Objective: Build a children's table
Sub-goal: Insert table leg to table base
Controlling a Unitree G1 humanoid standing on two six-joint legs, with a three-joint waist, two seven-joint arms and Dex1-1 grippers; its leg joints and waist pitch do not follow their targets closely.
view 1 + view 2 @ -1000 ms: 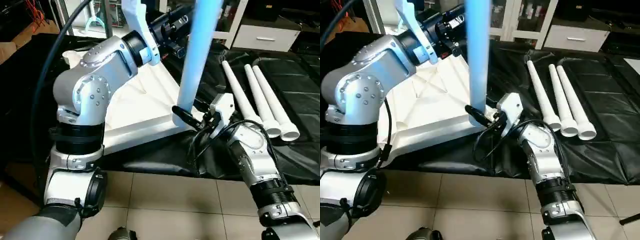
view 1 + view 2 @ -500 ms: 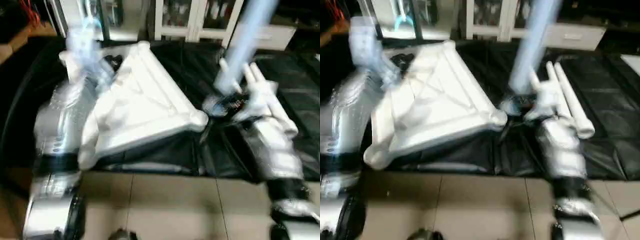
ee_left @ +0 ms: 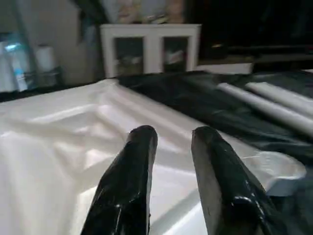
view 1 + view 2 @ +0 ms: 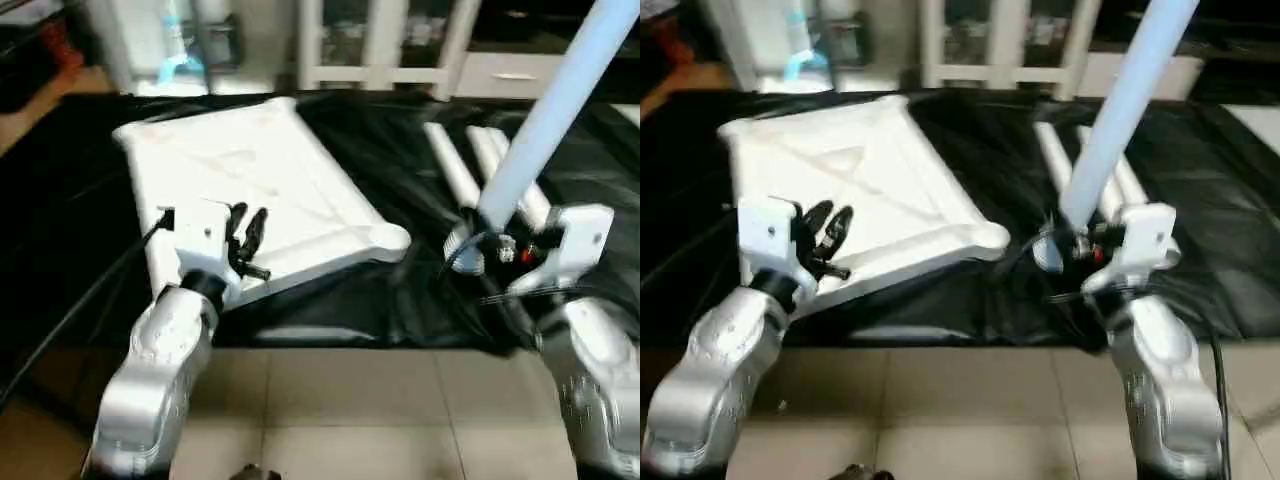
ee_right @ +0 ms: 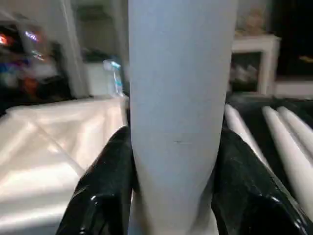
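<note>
White leg point(image 4: 545, 125) clamped in right tool point(image 4: 487, 243); left tool point(image 4: 247, 232) empty.

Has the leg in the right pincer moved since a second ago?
Yes. The held leg left the tabletop's near corner, toward the spare legs.

Leg point(image 4: 545, 125) apparently out of corner socket point(image 4: 392, 238).

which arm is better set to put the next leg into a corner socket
Right, most likely. The right gripper is shut on a leg near the tabletop's near corner socket. The left gripper hovers empty over the tabletop.
</note>
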